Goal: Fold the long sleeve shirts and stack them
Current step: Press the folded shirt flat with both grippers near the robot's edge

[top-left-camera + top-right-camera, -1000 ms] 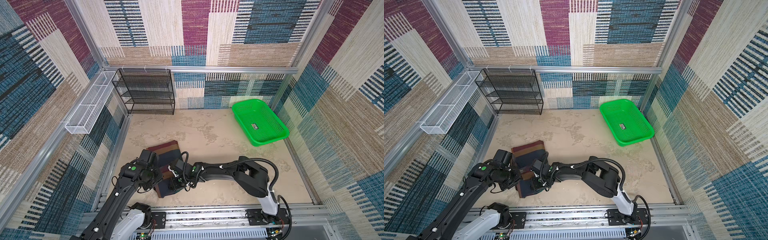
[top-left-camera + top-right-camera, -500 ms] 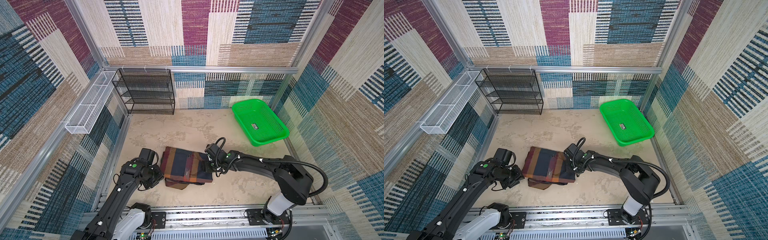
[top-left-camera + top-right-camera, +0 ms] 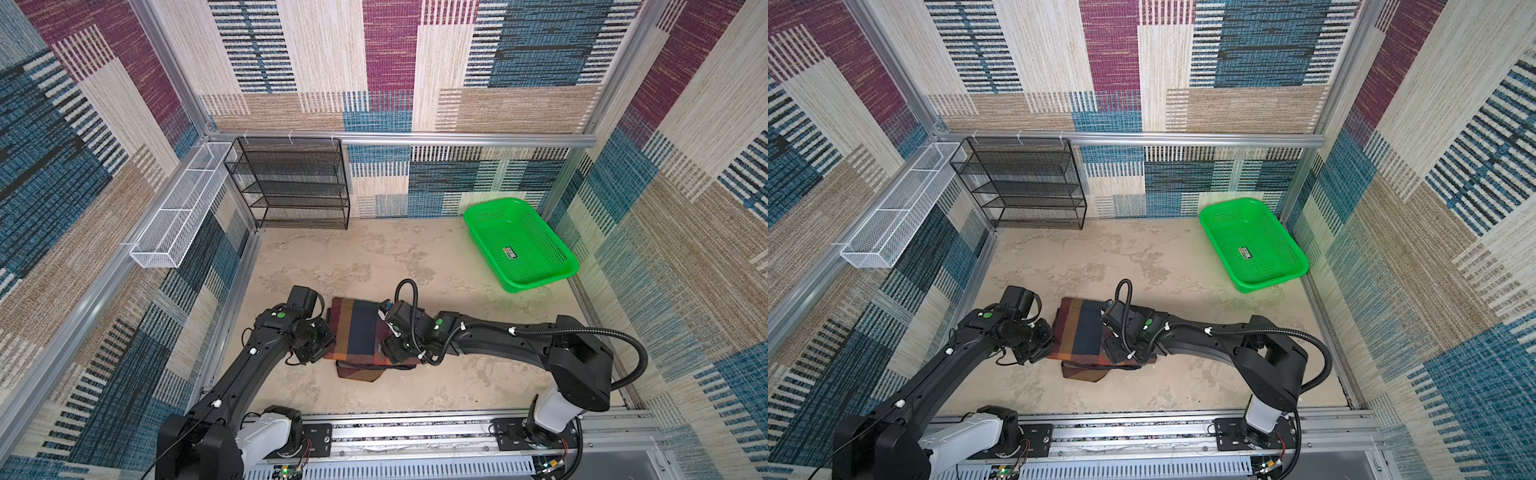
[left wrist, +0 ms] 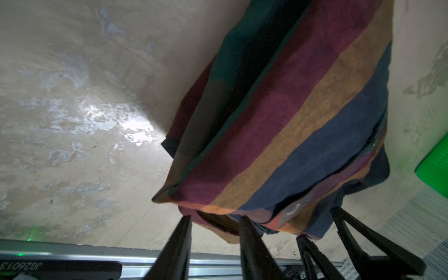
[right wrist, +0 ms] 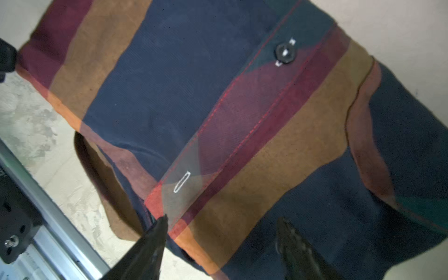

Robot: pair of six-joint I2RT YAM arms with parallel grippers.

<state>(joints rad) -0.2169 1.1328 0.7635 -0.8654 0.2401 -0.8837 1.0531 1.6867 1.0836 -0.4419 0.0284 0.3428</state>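
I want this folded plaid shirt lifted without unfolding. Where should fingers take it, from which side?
Pinch the plaid shirt at its left folded edge, coming in low from the left: that fold likely binds all layers, while the near edge ends in a loose brown flap.

The mottled beige tabletop [image 3: 419,257] carries three things. A folded plaid shirt [image 3: 357,332] lies near the front, left of centre. A green plastic basket [image 3: 540,284] sits far right, and a black wire shelf rack [image 3: 299,187] stands far left against the back wall.
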